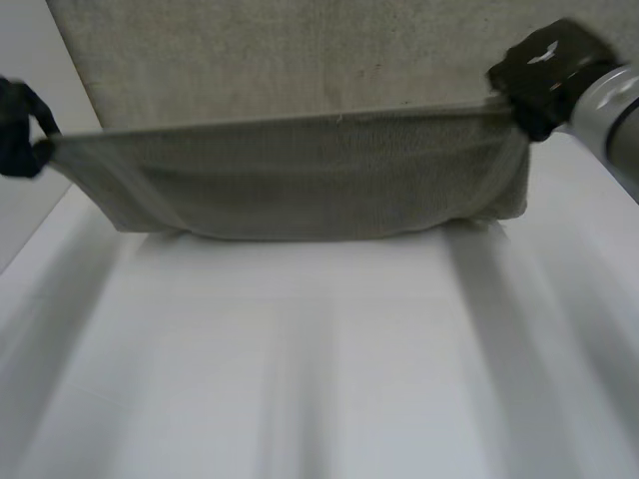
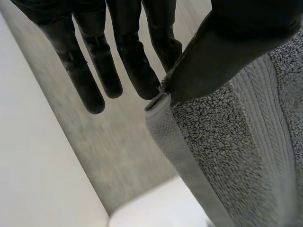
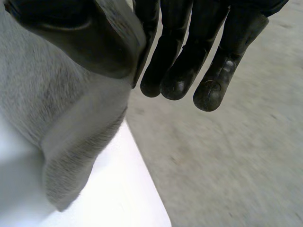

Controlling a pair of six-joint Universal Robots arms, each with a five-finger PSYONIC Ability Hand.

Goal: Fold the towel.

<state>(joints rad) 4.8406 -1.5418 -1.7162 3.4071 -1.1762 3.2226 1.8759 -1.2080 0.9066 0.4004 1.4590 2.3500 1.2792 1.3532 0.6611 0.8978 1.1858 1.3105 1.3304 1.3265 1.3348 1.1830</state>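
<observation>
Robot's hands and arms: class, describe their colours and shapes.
Both the left hand and the right hand are matte black, with long, round-tipped fingers and a broad thumb. The right arm is a smooth, light-grey cylinder.

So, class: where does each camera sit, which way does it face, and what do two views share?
Head view: between and behind the arms, looking down at the table; left hand and right hand hold the towel stretched between them.
Left wrist view: on the left wrist, looking along the palm; the left hand pinches a towel corner.
Right wrist view: on the right wrist, looking along the palm; the right hand pinches the towel's edge.
Both wrist views share the towel and the table.
</observation>
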